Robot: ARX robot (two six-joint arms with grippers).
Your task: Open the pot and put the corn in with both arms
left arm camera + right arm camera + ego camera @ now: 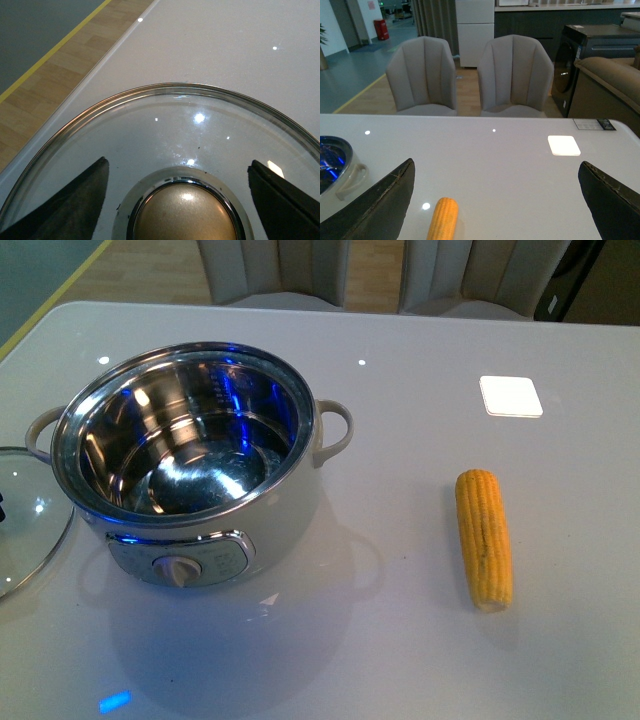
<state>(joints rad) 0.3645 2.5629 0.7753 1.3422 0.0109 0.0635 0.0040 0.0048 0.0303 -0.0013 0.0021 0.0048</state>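
Left jaws open astride the lid (200, 130) knob (185, 215) at the bench (400, 640) left edge; right jaws open toward the corn (484, 537), which could roll when pinched.

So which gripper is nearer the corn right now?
Right. The right gripper hangs high up, away from the corn, jaws open; the left gripper is over the lid knob, beyond the pot.

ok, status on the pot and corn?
Left gripper open, straddling knob of lid; lid on table beside pot. Right gripper open high up, away from corn. Open pot empty; corn on table, nothing between them.
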